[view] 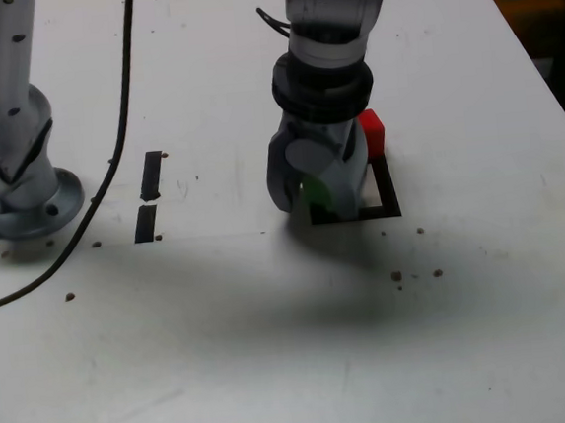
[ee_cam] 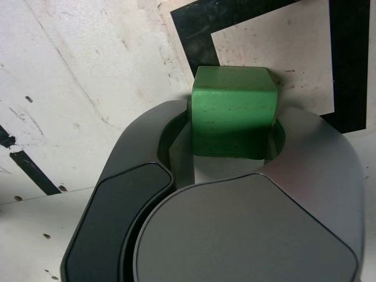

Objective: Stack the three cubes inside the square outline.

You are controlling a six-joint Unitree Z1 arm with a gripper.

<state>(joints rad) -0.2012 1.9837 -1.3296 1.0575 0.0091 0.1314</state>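
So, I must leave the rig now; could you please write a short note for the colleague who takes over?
Hand: closed around the green cube, low over the outline's edge.
Square outline: its white centre is only partly visible.
Red cube: at the outline's far edge, partly behind the hand.
Yellow cube: not visible in either view.
Done: green is gripped; no stack can be seen.
Left: probably place green inside, then stack the others.

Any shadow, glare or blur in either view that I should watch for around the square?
Exterior view: dim, a soft shadow spreading below the claw, the green cube mostly hidden and looking soft; wrist view: green cube crisp, its near side darker towards the claw, no strong glare on the black outline.
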